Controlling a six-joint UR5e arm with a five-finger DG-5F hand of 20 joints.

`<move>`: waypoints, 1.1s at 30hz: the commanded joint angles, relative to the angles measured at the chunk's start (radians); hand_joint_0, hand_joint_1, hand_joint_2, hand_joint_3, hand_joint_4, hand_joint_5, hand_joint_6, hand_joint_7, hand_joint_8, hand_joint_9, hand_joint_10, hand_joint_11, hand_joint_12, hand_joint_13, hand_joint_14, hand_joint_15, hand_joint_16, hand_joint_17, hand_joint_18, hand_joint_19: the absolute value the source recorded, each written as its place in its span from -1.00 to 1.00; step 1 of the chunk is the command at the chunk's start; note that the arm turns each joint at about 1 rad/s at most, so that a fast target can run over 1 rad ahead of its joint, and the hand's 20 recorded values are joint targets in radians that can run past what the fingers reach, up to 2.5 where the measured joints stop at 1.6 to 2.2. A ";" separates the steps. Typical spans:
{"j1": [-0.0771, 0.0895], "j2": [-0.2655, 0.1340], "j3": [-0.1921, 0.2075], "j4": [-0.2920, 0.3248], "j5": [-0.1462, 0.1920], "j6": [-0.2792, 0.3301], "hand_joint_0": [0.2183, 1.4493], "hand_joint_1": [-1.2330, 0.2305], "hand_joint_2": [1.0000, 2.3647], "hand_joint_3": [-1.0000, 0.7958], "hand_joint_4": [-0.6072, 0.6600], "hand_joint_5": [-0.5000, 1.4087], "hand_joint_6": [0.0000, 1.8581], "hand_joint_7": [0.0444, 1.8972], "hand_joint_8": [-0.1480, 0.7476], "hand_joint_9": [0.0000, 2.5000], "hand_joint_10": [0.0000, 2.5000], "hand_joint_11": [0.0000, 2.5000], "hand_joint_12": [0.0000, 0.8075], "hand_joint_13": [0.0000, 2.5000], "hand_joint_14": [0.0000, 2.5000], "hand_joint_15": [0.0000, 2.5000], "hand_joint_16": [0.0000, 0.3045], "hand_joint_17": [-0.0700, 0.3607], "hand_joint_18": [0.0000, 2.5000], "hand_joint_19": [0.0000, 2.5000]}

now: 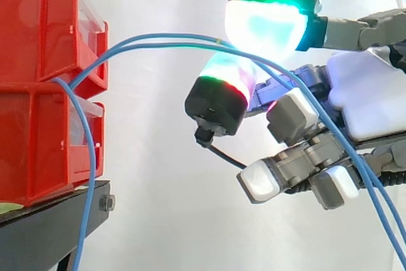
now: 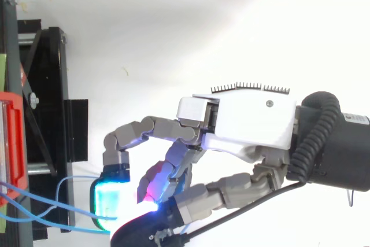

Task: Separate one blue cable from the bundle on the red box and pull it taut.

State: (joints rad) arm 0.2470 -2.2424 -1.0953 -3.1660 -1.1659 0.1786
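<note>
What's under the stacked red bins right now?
A black stand with a bolt at its corner carries the red bins. One blue cable hangs down past that corner. The stand's top beneath the bins is covered.

Black stand (image 1: 54, 226) carries red bins (image 1: 38, 138) (two stacked, lower one sitting directly on stand top).

A robotics lab test rig: a plain white curtain (image 1: 158, 4) hangs behind the robot hand (image 2: 248, 120), and stacked red bins (image 1: 38, 80) sit on a black stand (image 1: 44, 230) ahead of it.
</note>
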 commanded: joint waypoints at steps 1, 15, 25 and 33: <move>0.000 0.001 0.000 0.003 0.002 -0.001 -0.43 -0.04 -0.99 -0.34 0.08 -0.55 -0.25 0.34 0.11 -0.06 -0.99 -0.47 -0.11 -0.31 -0.99 -0.68 -0.72 -0.23 -0.16 -0.53; 0.000 0.000 0.000 -0.002 -0.001 0.001 -0.40 -0.24 -0.98 -0.18 -0.02 -0.53 -0.30 0.40 0.09 -0.03 -0.99 -0.49 -0.14 -0.28 -0.99 -0.69 -0.73 -0.24 -0.14 -0.54; 0.000 0.020 0.000 -0.006 0.003 -0.005 -0.41 -0.36 -0.97 -0.07 -0.13 -0.52 -0.30 0.40 0.02 0.02 -0.99 -0.47 -0.17 -0.27 -0.99 -0.70 -0.73 -0.25 -0.11 -0.56; -0.005 0.030 -0.001 -0.054 0.005 -0.047 -0.42 -0.35 -0.97 -0.08 -0.09 -0.51 -0.30 0.40 0.03 -0.11 -0.99 -0.52 -0.12 -0.31 -0.99 -0.70 -0.72 -0.23 -0.14 -0.57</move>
State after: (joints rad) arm 0.2437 -2.2138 -1.0957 -3.2058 -1.1616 0.1482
